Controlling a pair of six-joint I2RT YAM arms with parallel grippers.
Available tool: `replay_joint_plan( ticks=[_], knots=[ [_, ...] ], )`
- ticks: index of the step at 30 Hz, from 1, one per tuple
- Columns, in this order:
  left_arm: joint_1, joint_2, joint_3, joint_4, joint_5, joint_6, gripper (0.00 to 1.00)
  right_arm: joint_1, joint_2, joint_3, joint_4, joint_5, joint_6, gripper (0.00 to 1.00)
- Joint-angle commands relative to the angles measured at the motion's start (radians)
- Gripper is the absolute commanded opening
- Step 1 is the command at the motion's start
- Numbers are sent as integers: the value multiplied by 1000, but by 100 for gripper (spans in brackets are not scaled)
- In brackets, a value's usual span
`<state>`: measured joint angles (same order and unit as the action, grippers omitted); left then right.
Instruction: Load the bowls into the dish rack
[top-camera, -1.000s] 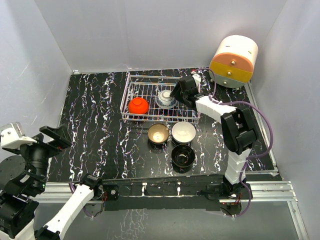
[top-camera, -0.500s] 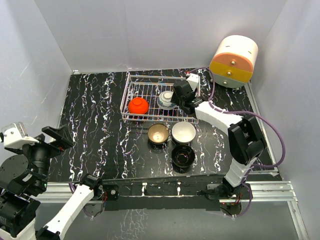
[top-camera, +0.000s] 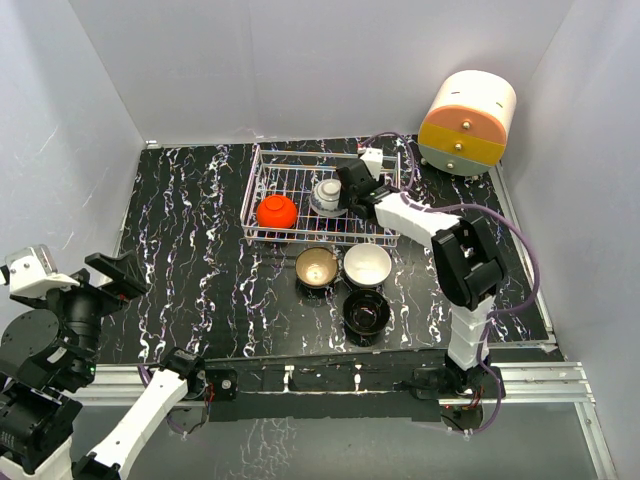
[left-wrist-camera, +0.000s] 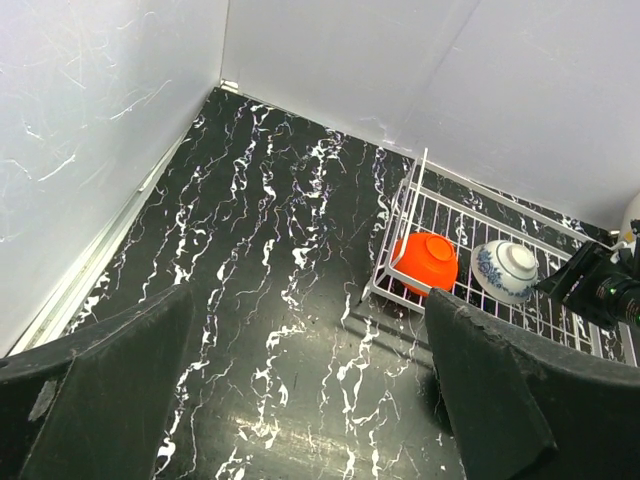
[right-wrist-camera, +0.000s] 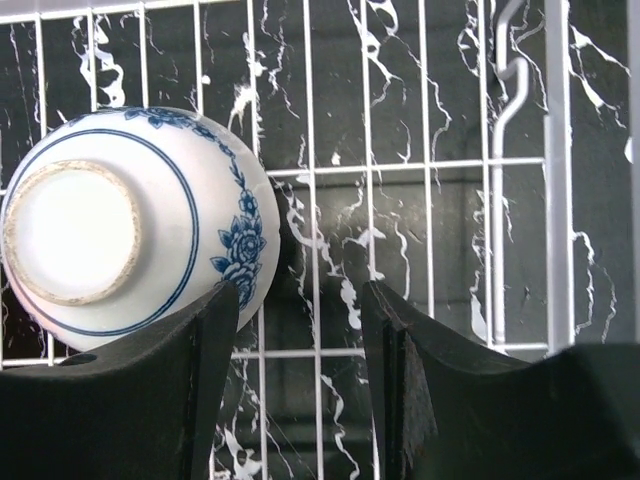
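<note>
The white wire dish rack (top-camera: 262, 215) holds the red bowl (top-camera: 276, 211) upside down at its left and the blue-and-white bowl (top-camera: 326, 194) upside down at its middle. My right gripper (top-camera: 345, 192) is open inside the rack, just right of that bowl; in the right wrist view the bowl (right-wrist-camera: 120, 235) lies beside my left finger (right-wrist-camera: 200, 360), not between the fingers. The tan bowl (top-camera: 316, 267), white bowl (top-camera: 367, 264) and black bowl (top-camera: 365, 313) stand on the table in front of the rack. My left gripper (left-wrist-camera: 305, 400) is open and empty, high at the near left.
A cream-and-orange round drawer unit (top-camera: 467, 122) stands at the back right corner. White walls close in the black marbled table (top-camera: 190, 250) on three sides. The rack (left-wrist-camera: 440, 215) shows at the right of the left wrist view.
My right gripper has turned beside the blue-and-white bowl, which has barely moved. The left arm has barely moved.
</note>
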<state>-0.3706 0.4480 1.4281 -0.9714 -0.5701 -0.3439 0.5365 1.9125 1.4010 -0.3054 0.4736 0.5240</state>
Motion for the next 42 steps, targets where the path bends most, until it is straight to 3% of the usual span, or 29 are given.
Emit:
replay_joint_plan(
  ticks=[1, 14, 22, 31, 38, 42],
  knots=[
    [-6, -9, -11, 19, -26, 24, 97, 1, 46, 104, 69, -21, -38, 54],
    [-7, -14, -13, 14, -60, 43, 97, 16, 209, 257, 191, -142, -25, 54],
    [-11, -25, -32, 18, -73, 42, 97, 58, 269, 313, 308, -227, -98, 54],
    [-17, -28, -40, 16, -81, 38, 97, 64, 273, 289, 388, -374, -134, 54],
    [-21, -30, -46, 16, -82, 33, 97, 64, 149, 134, 476, -215, -112, 54],
    [-22, -28, -49, 21, -78, 29, 97, 64, 148, 157, 455, -101, -102, 54]
  ],
)
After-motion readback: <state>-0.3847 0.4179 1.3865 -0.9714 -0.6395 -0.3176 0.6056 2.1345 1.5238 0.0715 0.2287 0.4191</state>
